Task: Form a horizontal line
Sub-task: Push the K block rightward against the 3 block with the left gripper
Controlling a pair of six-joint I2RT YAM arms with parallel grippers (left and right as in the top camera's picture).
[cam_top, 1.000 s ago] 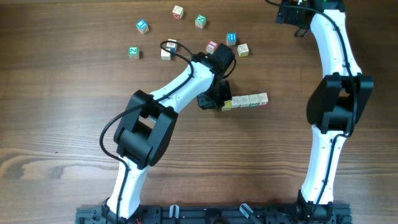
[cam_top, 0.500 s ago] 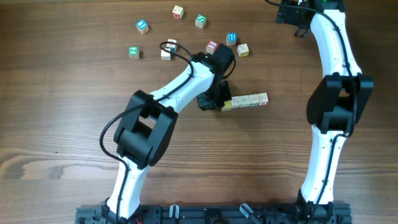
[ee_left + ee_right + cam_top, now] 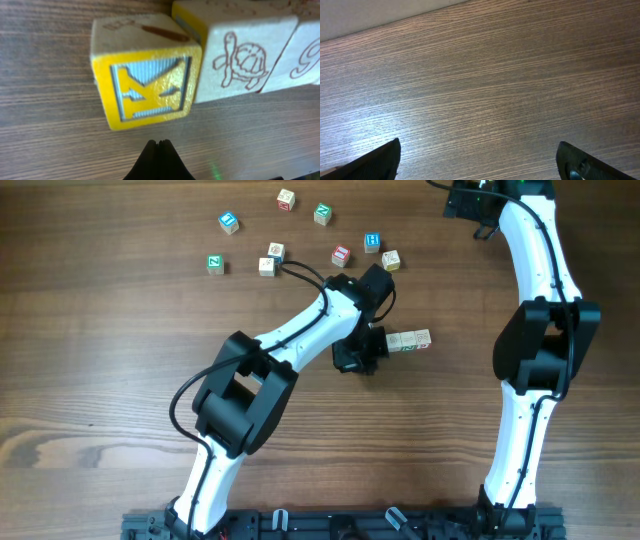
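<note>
The horizontal line [image 3: 408, 340] lies mid-table as a row of pale wooden cubes; its left end is hidden under my left gripper [image 3: 360, 352] in the overhead view. In the left wrist view the yellow-faced end cube [image 3: 147, 82] sits slightly skewed against a pale cube with a turtle drawing [image 3: 240, 55], with another pale cube [image 3: 306, 55] beside that. My left gripper [image 3: 159, 145] is shut and empty, its tip just short of the yellow cube. My right gripper [image 3: 480, 160] is open over bare wood at the far right corner [image 3: 470, 205].
Several loose cubes are scattered behind the line: blue-faced ones [image 3: 229, 222] [image 3: 372, 242], green ones [image 3: 214, 264] [image 3: 322, 213], a red one [image 3: 341, 255] and pale ones [image 3: 266, 267] [image 3: 390, 260]. The left arm's cable loops near them.
My left arm has swung right and toward the front, so its gripper now covers the line's yellow end in the overhead view. The right arm and the loose cubes have not moved.
</note>
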